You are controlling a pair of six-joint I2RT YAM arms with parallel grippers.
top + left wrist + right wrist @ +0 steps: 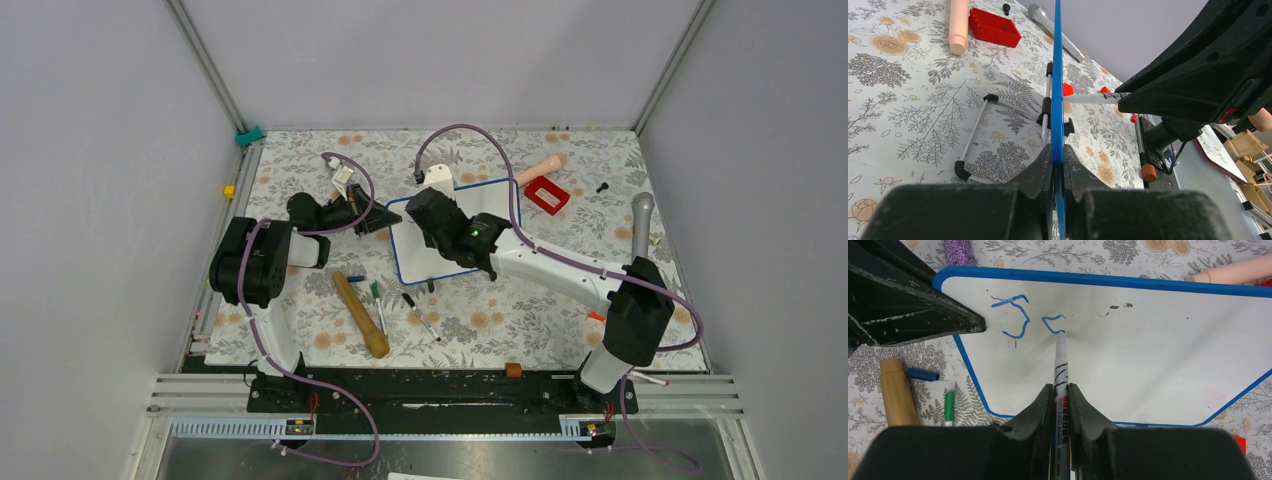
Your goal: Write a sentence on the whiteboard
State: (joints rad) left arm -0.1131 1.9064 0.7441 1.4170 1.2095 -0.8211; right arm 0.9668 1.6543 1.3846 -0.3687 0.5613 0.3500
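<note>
From above, the whiteboard point(412, 255) lies mid-table, with my left gripper point(375, 220) at its left edge and my right gripper point(420, 205) over it. Left wrist: my jaws pinch its blue frame. Right wrist: I clamp a marker point(1061, 360), its tip touching the sentence point(1015, 315) at its second stroke. The barrel print is unreadable.

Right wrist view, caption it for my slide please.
Right jaws pinch a marker, tip on the whiteboard, first blue strokes of the sentence drawn.

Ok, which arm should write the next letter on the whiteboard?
Right. The right gripper holds the marker, tip on the whiteboard at the blue strokes; the left gripper is clamped on the board's frame, steadying it.
</note>
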